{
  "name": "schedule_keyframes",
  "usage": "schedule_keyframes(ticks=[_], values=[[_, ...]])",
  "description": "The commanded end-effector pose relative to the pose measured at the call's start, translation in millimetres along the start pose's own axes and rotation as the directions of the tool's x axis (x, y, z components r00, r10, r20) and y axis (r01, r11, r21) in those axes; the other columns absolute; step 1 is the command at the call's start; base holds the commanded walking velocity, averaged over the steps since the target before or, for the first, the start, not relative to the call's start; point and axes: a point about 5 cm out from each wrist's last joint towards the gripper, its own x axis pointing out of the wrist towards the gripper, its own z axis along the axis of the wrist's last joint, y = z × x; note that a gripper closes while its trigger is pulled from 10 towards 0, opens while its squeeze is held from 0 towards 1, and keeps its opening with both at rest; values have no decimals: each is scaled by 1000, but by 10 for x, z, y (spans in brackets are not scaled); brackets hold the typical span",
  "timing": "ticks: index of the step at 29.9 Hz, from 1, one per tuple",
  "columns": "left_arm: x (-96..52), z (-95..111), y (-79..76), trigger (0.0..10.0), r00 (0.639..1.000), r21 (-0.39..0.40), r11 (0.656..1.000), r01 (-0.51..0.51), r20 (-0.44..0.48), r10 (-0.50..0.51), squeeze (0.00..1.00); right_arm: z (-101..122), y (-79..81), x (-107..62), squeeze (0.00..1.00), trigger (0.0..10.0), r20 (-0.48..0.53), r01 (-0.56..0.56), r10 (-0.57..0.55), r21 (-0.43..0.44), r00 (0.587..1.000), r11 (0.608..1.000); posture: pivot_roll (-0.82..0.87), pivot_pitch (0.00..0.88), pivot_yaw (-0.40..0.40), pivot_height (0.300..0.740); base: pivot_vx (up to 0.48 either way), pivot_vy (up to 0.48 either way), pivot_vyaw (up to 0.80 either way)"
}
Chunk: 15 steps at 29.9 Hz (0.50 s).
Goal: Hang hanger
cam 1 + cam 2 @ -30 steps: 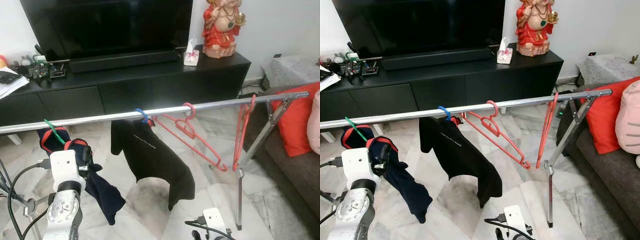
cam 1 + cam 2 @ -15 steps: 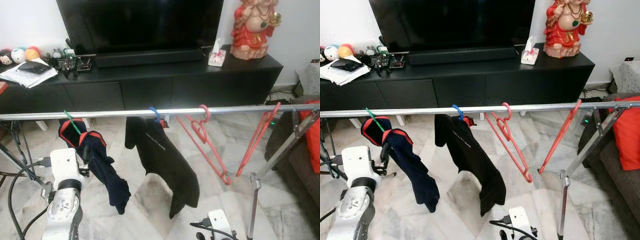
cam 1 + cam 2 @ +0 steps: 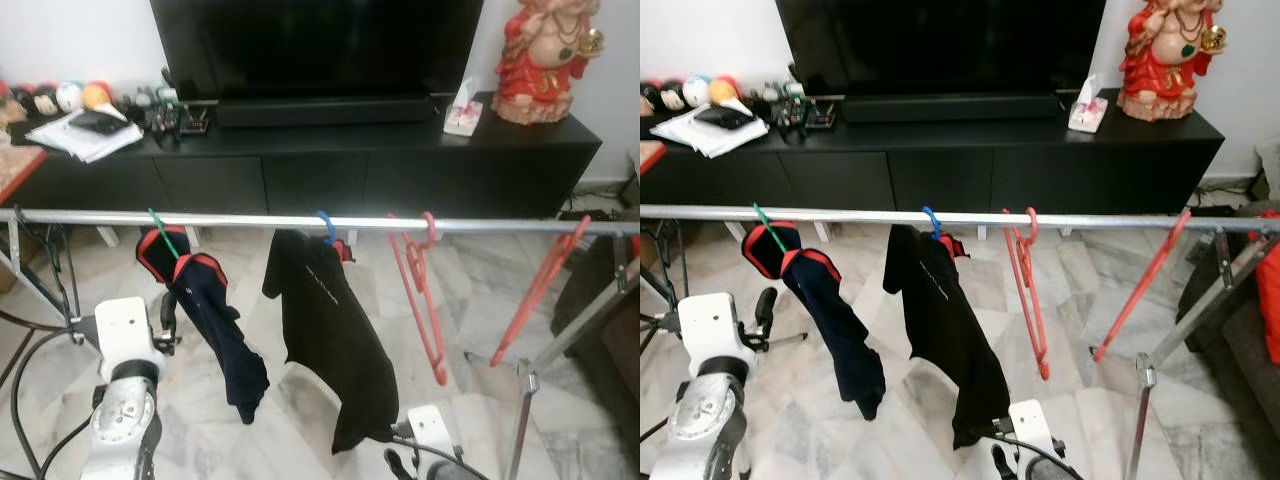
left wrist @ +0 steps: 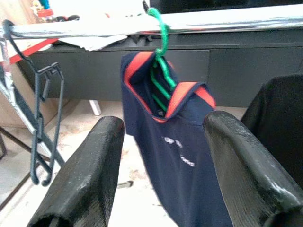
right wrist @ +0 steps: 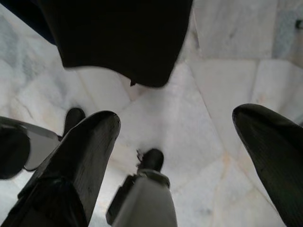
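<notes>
Running across the room at mid-height is a silver clothes rail [image 3: 300,221], carried on a folding metal stand [image 3: 560,340] at the robot's right. Behind it a long black TV cabinet [image 3: 330,165] stands against the white wall as the surface for a large dark television [image 3: 315,45], a soundbar [image 3: 320,108], a tissue box [image 3: 462,105], a red and gold statue [image 3: 545,55] and, toward the left end, papers [image 3: 85,135] and small clutter. The floor [image 3: 300,420] is pale marble tile.

On the rail, from the robot's left, a green hanger [image 4: 158,61] carries a navy shirt with red collar trim [image 3: 215,330]; a blue hanger [image 3: 325,226] carries a black T-shirt [image 3: 330,350]; a bare red hanger [image 3: 422,290] hangs by its hook, and another red hanger [image 3: 540,285] leans from the rail near the stand. In the left wrist view a dark hanger [image 4: 40,123] also hangs at the rail's end.

The left arm is raised below the rail, its left tool [image 4: 161,175] aimed at the navy shirt with fingers spread apart and nothing between them. The right tool [image 5: 175,156] hangs low, pointing at the floor under the black shirt's hem, fingers wide apart and empty.
</notes>
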Motion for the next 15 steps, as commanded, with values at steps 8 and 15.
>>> schedule_keyframes(ticks=[8,15], values=[[8,-11,35,10000,1000,14,1000,-16,-14,16,0,40,-23,4,0,10000,2,12,-12,-6,1000,1000,-80,0,17,740,0,0,0],[11,-14,26,10000,1000,11,1000,-13,-14,13,0,-93,-92,-23,0,10000,-27,14,-13,37,1000,999,-84,0,19,740,0,0,414]])
